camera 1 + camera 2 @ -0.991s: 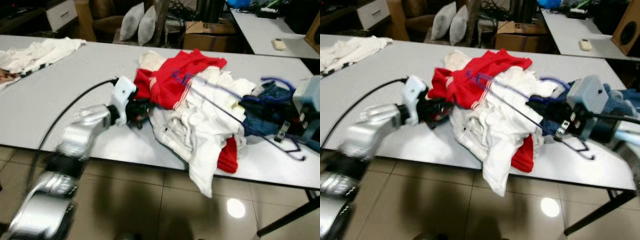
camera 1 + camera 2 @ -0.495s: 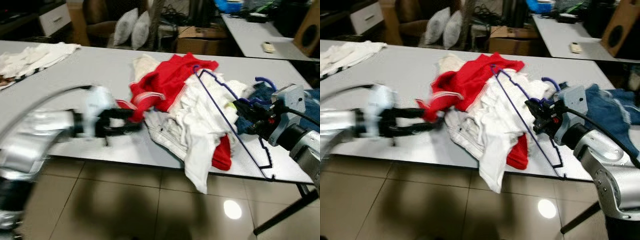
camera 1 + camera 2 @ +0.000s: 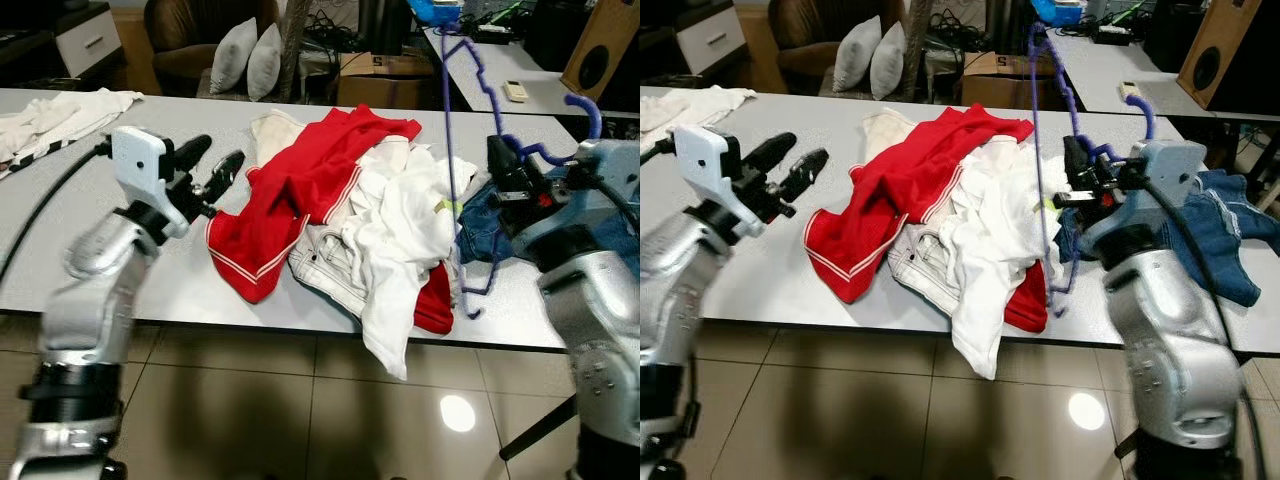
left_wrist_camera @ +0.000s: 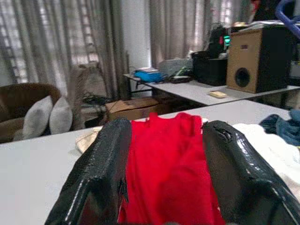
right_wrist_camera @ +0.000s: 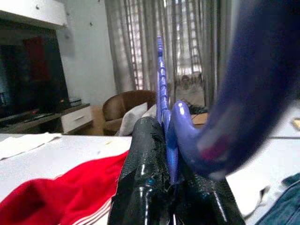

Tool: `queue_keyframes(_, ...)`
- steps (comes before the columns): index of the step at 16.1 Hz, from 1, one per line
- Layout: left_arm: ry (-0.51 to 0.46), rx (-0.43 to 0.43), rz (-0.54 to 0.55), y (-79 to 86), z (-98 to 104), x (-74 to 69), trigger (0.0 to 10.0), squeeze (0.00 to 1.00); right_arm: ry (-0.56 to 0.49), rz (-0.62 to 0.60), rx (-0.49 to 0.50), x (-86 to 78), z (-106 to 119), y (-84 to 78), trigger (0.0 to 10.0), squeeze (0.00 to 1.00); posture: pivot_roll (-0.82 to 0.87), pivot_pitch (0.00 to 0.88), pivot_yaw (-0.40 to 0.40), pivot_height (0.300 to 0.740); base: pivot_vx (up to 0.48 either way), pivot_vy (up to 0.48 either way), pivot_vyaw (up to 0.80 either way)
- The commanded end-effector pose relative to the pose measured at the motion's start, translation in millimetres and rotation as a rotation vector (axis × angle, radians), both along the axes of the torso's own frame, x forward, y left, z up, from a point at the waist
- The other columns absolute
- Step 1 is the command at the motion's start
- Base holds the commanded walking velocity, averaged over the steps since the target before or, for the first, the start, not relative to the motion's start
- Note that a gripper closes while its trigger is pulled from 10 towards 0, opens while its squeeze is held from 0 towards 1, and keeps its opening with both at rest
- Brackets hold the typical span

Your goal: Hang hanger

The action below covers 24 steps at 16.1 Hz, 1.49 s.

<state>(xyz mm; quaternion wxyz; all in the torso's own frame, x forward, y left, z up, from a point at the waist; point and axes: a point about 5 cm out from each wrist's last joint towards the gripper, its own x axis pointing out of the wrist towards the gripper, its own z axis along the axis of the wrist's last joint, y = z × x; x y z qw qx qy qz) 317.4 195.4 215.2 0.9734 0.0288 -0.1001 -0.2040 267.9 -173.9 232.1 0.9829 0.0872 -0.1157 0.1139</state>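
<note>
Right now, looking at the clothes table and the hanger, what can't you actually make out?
- Jeans: mostly buried under the white garment and red shirt, both eye views.
- Blue hanger: partly hidden by the right tool in the eye views and blurred at close range in the right wrist view; the right tool grips it.
- Remote: too small to read.

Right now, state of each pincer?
Left pincer: open, empty, above the table beside the red garment.
Right pincer: shut on the blue hanger.
</note>
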Motion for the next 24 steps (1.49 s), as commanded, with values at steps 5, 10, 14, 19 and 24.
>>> queue_keyframes(5,0.056,0.014,0.054,-31.0,-17.7,4.5,10.0,0.0,-0.006,0.029,-0.054,-3.6,-2.2,20.5,10.0,0.0,-0.2,0.0,0.025,0.74,0.0,0.201,0.0)
queue_keyframes(10,0.061,0.056,0.05,-40.9,-19.2,6.2,10.0,0.0,-0.024,-0.004,-0.062,0.5,-1.1,20.9,10.0,0.0,-0.2,0.0,0.032,0.74,0.0,0.345,0.0)
queue_keyframes(14,0.062,0.048,0.06,-48.4,-19.2,8.8,10.0,0.0,-0.026,-0.004,-0.083,2.0,-2.2,24.7,10.0,0.0,-0.2,0.0,0.036,0.74,0.0,0.341,0.0)
queue_keyframes(19,0.066,0.052,0.056,-49.5,-19.5,11.8,10.0,0.0,-0.027,-0.017,-0.074,4.3,-2.4,25.8,10.0,0.0,-0.2,0.0,0.046,0.74,0.0,0.339,0.0)
queue_keyframes(24,0.07,0.07,0.053,-51.2,-21.9,11.3,10.0,0.0,-0.029,-0.019,-0.09,4.7,-2.6,25.2,10.0,0.0,-0.21,0.0,0.044,0.74,0.0,0.337,0.0)
